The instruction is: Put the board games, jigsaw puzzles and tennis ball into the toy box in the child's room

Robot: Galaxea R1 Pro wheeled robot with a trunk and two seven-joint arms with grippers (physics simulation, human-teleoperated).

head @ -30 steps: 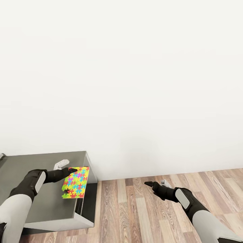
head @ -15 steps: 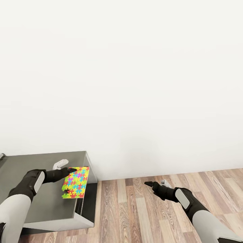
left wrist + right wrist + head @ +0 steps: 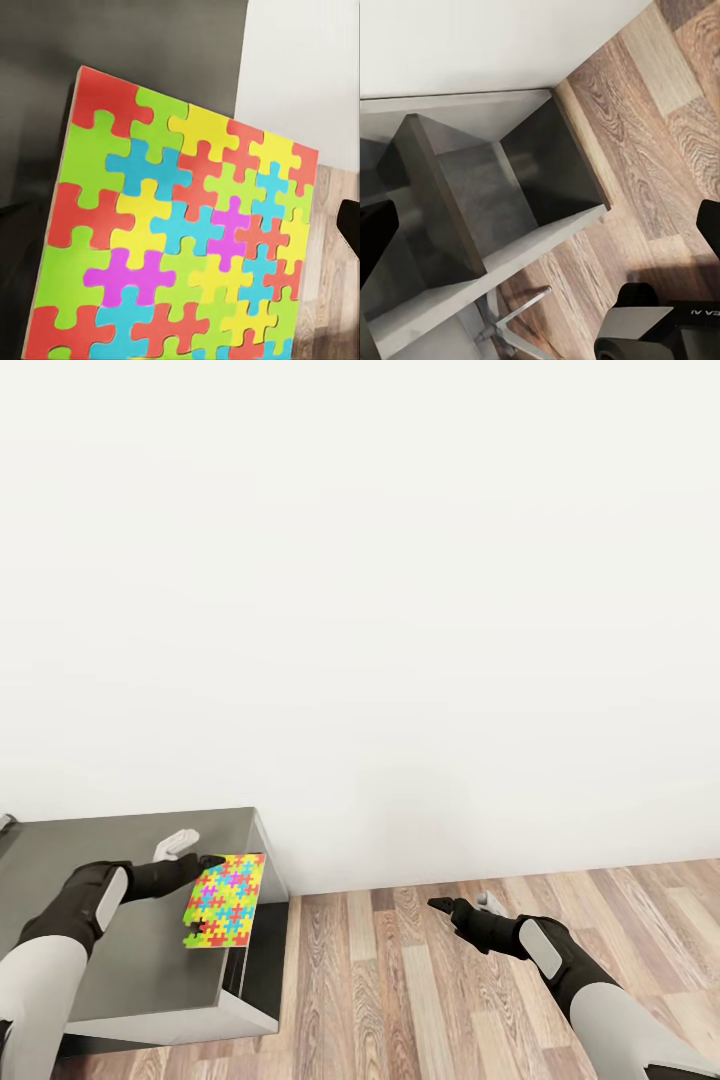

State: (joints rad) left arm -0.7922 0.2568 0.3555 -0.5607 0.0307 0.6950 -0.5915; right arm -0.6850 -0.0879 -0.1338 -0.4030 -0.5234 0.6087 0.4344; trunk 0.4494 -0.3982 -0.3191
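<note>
My left gripper [image 3: 212,863] is open beside the top edge of a jigsaw puzzle [image 3: 225,900], a thin square of yellow, green, red, blue and pink pieces. It rests on the right end of the dark grey cabinet [image 3: 120,840] that belongs to the table. Up close, the left wrist view has the puzzle [image 3: 180,225] on the cabinet top. My right gripper [image 3: 437,905] is open above the wood floor, holding nothing. The toy box, board games, tennis ball and bed are out of view.
A white wall [image 3: 400,610] stands straight ahead, with wood-plank floor [image 3: 450,1000] to the cabinet's right. The right wrist view looks into the cabinet's open shelf compartments [image 3: 472,202], a metal star-shaped foot [image 3: 510,322] and part of my own base [image 3: 652,330].
My left forearm has crept slightly to the left; the puzzle lies unheld in the same spot. The right arm has not moved.
</note>
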